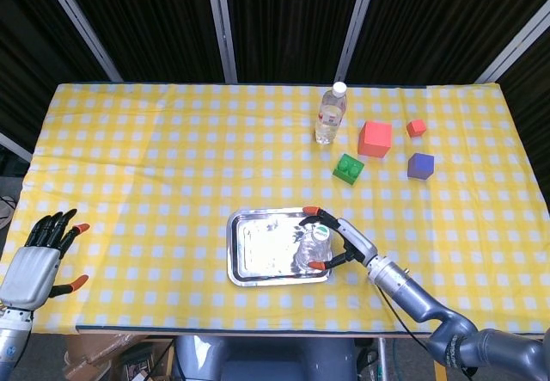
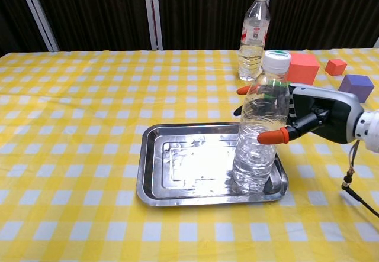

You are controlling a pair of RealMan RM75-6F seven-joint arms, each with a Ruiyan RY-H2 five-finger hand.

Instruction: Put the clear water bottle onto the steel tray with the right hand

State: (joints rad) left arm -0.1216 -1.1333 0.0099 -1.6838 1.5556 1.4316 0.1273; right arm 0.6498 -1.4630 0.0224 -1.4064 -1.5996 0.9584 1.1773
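A bottle [image 2: 259,138] stands tilted in the right end of a tray [image 2: 157,184] near the table's [image 1: 155,157] front edge. The right hand [image 2: 312,115] sits just right of it. Behind stands a second bottle [image 2: 252,32], with blocks [image 1: 375,138] to its right. The left hand [image 1: 34,258] lies far left.

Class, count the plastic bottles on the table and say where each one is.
2. One clear water bottle stands tilted on the steel tray, with the right hand around it. The other bottle stands upright at the far edge, near the red block. None seems hidden.
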